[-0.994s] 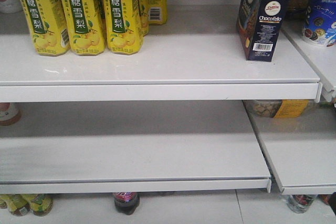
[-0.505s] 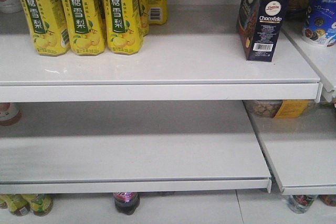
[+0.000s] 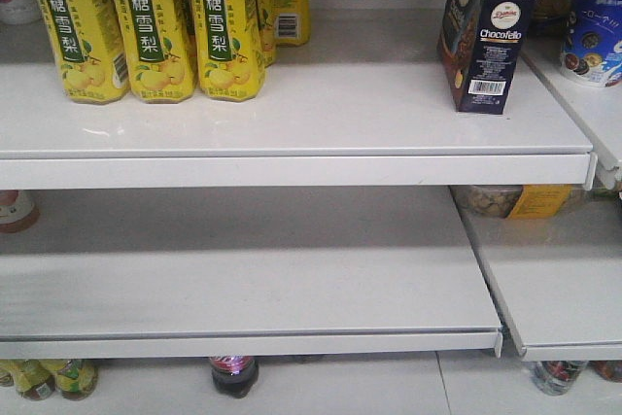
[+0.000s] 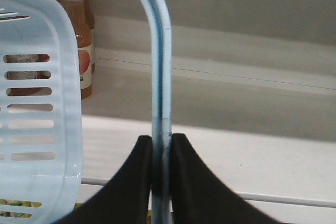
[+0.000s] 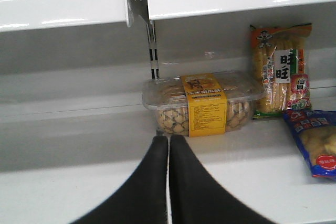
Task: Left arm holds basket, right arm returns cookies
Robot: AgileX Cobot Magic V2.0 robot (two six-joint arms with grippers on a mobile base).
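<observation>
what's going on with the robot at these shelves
The left gripper is clamped on the handle of the light blue basket. The right gripper is shut and empty, pointing at a clear tub of snacks on a lower shelf. The Danisa Chocofello cookies stand upright on the upper shelf, untouched.

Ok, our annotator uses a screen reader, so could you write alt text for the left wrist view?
The left gripper is shut on the arched handle of a light blue basket, whose slotted side fills the left of the picture. Behind are white shelves and orange-brown bottles.
</observation>
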